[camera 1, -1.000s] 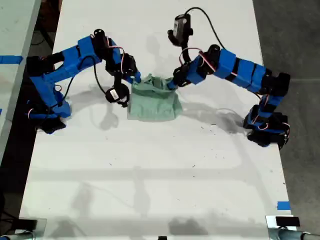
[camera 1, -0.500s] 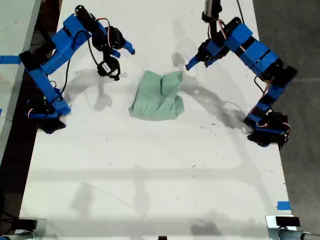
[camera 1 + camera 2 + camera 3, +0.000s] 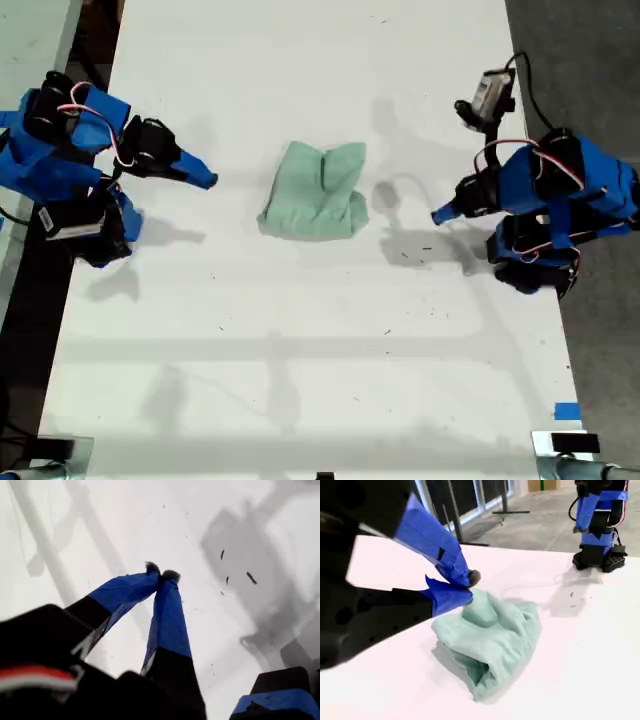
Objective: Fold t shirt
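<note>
Midway between the tabletop's (image 3: pixel 300 350) side edges, the shirt (image 3: pixel 312 192) lies bunched, well apart from both arms. Its loose upper flap could spring open, or a low reach could drag it. My first gripper (image 3: pixel 440 214) and my second gripper (image 3: pixel 208 181) hang near opposite side edges, arms tucked, fingers pressed together, empty.

Soft, wrinkled matt cloth t shirt (image 3: pixel 315 193) — on a smooth white matt table (image 3: pixel 300 350).

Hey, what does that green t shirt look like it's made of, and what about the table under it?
The t shirt looks like soft matte knit cloth, probably cotton: it wrinkles and slumps into rounded folds. The table looks like a hard, smooth white board, perhaps laminate: it is flat, shows crisp shadows and carries small dark specks.
</note>
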Tool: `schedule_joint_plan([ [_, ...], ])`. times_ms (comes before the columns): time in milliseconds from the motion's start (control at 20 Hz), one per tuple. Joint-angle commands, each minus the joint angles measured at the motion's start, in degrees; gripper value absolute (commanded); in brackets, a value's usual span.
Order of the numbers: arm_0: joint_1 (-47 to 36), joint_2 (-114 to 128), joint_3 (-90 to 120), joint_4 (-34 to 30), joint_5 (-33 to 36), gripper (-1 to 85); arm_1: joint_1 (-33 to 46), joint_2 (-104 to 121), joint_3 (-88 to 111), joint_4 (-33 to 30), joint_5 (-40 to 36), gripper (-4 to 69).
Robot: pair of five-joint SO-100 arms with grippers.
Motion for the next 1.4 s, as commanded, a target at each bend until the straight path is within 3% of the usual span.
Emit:
schedule_joint_plan([
  [0, 4.22, 19.69, 29.97, -12.48, -5.8, -0.3, -7.29, 15.56, 17.49, -4.75, 7.47, 1.7],
  [150, 8.26, 30.85, 52.82, -24.52, -10.63, -0.3, -14.5, 33.93, 38.67, -12.04, 14.41, 1.7],
  [250, 10.2, 34.37, 62.58, -29.27, -12.3, -0.3, -16.35, 43.95, 48.69, -15.03, 13.62, 1.7],
  [350, 10.72, 53.96, 76.2, -27.69, -12.57, -0.3, -16.35, 46.41, 54.4, -14.68, 11.43, 1.8],
  [500, 13.1, 57.92, 86.13, -25.4, -17.4, -0.3, -15.56, 46.49, 62.05, -15.47, 8.35, 6.9],
  [700, 7.03, 54.14, 86.31, -22.41, -13.01, 1.8, -8.79, 46.32, 67.32, -19.51, -17.14, 1.9],
  [900, 6.24, 54.76, 86.31, -22.5, -13.97, 0.7, -9.49, 46.32, 67.32, -19.51, -24.26, 1.9],
  [1000, 7.21, 57.13, 86.31, -22.94, -13.54, 27.4, -9.49, 46.32, 67.32, -19.6, -25.05, 1.9],
  [1100, 9.4, 57.92, 86.31, -23.12, -13.27, 28.1, -9.49, 46.32, 67.32, -19.6, -25.05, 1.9],
  [1150, 10.55, 57.92, 86.31, -23.12, -10.37, 27.9, -9.49, 46.32, 67.32, -19.6, -25.05, 1.9],
  [1300, 11.78, 57.92, 86.31, -23.12, 20.83, 27.8, -9.49, 46.32, 67.32, -19.6, -25.05, 1.9],
  [1350, 12.22, 58.01, 86.31, -23.29, 26.54, 26.8, -9.49, 46.32, 67.32, -19.6, -25.05, 1.9],
])
